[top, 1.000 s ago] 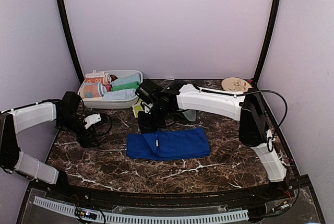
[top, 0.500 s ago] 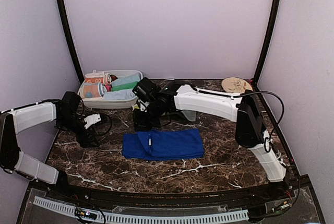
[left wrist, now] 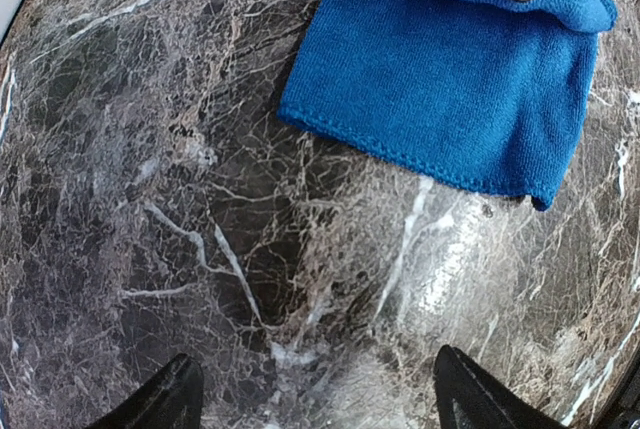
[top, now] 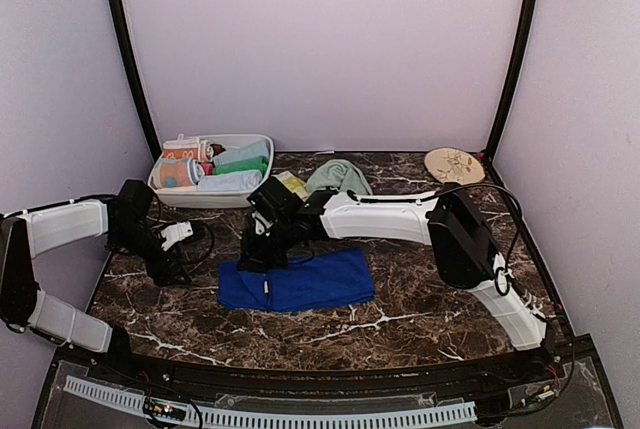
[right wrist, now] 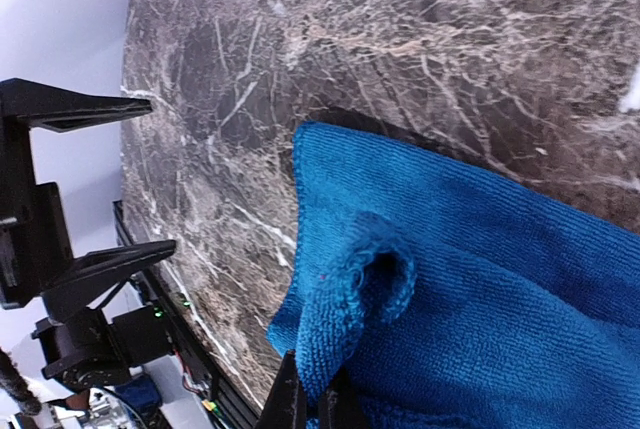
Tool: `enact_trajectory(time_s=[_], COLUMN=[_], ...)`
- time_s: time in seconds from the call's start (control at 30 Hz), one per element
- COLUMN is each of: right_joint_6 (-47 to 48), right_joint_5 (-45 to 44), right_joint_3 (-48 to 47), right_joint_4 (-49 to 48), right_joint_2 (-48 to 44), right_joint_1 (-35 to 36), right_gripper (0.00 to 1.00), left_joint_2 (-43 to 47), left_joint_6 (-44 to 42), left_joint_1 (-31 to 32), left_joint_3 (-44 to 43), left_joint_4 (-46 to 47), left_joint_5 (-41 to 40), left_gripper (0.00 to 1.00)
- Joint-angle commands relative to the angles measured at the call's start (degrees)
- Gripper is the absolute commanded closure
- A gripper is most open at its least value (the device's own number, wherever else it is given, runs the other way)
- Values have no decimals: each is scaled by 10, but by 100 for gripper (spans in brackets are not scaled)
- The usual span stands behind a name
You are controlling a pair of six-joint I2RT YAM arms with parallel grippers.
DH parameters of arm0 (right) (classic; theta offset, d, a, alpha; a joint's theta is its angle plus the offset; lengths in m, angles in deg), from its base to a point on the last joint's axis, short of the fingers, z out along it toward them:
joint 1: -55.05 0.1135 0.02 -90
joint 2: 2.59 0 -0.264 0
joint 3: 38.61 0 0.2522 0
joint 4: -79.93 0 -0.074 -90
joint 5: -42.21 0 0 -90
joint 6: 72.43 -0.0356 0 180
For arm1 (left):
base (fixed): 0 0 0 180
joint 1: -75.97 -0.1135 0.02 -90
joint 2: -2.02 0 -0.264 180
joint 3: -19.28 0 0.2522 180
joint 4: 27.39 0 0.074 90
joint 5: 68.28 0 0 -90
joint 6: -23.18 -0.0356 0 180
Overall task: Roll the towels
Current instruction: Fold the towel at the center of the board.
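Note:
A deep blue towel (top: 300, 282) lies folded on the marble table, near the middle. My right gripper (top: 248, 259) is over its left end, shut on a pinched-up fold of the blue towel (right wrist: 480, 279); the closed fingertips (right wrist: 315, 399) show at the bottom of the right wrist view. My left gripper (top: 172, 267) hovers just left of the towel, open and empty, its fingers (left wrist: 165, 404) wide apart over bare marble with the blue towel (left wrist: 450, 99) ahead of them. A pale mint towel (top: 338, 176) sits crumpled at the back, a yellow-green one (top: 292, 184) beside it.
A white bin (top: 262, 141) at the back left holds several rolled towels. A round beige plate (top: 453, 162) sits at the back right. The right arm stretches across the table's middle. The open left gripper (right wrist: 160, 175) shows at the left of the right wrist view.
My right gripper has dragged the blue towel leftward, toward the left gripper. The arm's shift uncovered the mint towel behind it. The left arm stayed still.

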Motion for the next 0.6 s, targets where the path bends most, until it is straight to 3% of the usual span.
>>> enact_trajectory(time_s=[0.0,0.17,0.27,0.3,0.4,0.57], right_joint_6=[-37,-56,-56,-83,-83,-83], right_joint_5=[42,72,72,108,108,108], right_joint_3=[53,81,90,96,143,188], right_joint_4=[-126,-168,-221,-240,-327,-357], right_joint_2=[-17,-12,-4,-6,-40,-100], right_joint_1=[0,-5,-6,-6,-14,-30], right_gripper=[99,82,82,68,68,68], left_joint_2=[12,0,-10,-12,-12,-14], left_joint_6=[25,44,47,47,43,57], left_joint_1=[-4,-3,-3,-4,-4,-4], left_joint_3=[22,39,39,38,33,5], left_joint_4=[44,81,86,86,83,64], left_joint_5=[36,53,49,47,50,71], left_gripper=[19,19,19,19,19,19])
